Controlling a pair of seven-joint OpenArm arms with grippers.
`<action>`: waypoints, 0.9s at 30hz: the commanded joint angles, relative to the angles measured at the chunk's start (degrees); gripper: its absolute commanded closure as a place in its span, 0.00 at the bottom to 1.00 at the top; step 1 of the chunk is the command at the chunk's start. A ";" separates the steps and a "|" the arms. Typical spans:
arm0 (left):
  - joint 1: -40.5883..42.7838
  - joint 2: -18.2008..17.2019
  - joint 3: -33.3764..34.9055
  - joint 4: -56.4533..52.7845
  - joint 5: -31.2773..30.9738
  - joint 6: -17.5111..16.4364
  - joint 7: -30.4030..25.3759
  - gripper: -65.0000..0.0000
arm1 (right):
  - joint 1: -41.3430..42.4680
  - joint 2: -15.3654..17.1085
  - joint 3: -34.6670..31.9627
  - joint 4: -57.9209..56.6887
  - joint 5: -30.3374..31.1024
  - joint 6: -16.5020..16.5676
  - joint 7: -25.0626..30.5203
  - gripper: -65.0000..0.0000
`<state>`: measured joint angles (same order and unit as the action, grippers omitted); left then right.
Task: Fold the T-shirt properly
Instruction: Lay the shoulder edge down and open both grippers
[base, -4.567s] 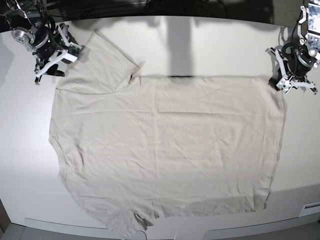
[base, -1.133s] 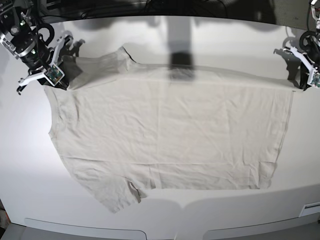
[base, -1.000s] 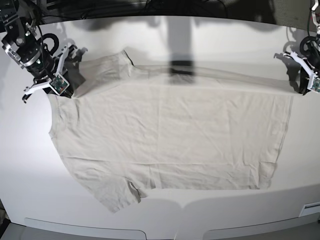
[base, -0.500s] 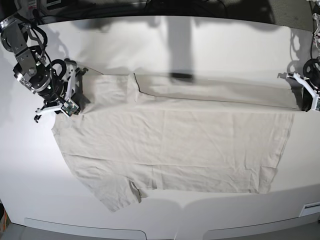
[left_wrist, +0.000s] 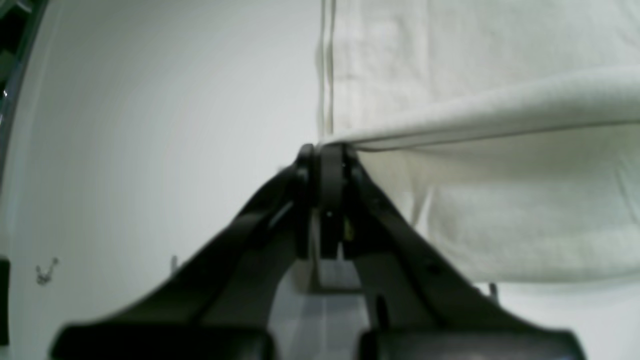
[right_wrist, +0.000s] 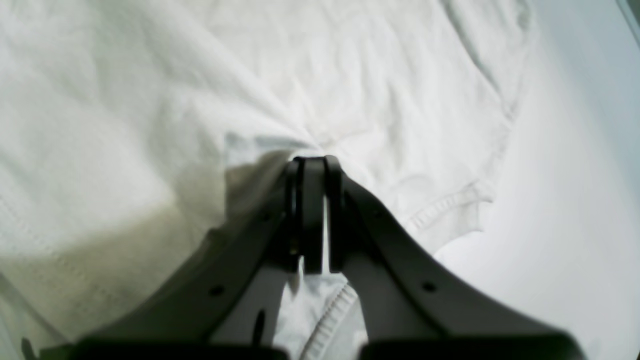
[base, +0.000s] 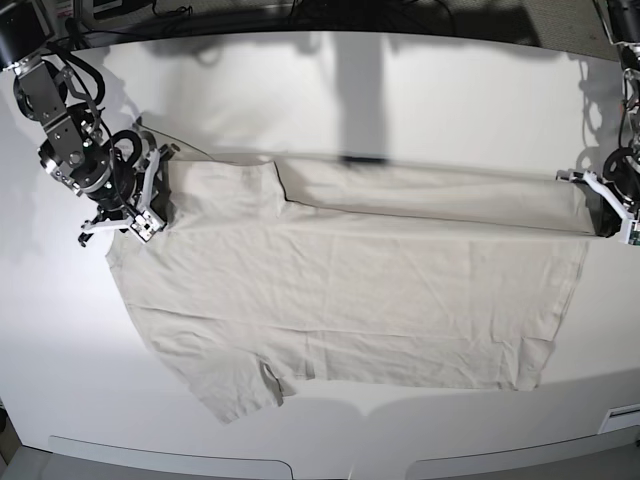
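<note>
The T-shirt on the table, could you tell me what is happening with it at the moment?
A two-armed robot is folding the off-white T-shirt on the white table. The right tool is shut on the cloth at the shoulder end, and the left tool is shut on the hem corner. Between them, the far long edge is doubled over toward the middle as a folded strip. The near sleeve lies flat and unfolded.

T-shirt (base: 340, 290) spread flat across table (base: 400, 100), far edge doubled over toward the near side.
Right gripper (base: 128, 215) at scene-left far corner, left gripper (base: 612, 218) at scene-right far corner, each on the fold's end; one sleeve, apparently, juts toward near-left edge.
</note>
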<state>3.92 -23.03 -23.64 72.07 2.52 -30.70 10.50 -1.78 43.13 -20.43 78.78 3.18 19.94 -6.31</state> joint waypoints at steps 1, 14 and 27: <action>-1.31 -1.42 -0.52 0.63 -0.48 -0.33 -1.62 1.00 | 0.98 1.29 0.52 0.57 -0.13 -0.66 0.61 1.00; -1.38 -1.77 -0.52 0.66 -0.70 -0.61 -3.28 0.63 | 1.95 1.29 0.52 0.59 -0.07 -1.62 -2.34 0.78; -1.38 -1.90 -0.55 1.29 -19.19 -0.66 2.73 0.65 | 2.99 1.27 0.59 0.61 10.73 -1.75 -4.52 0.70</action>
<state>3.33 -23.79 -23.66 72.12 -16.19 -31.55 14.92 0.30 43.18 -20.43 78.72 13.74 18.65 -11.90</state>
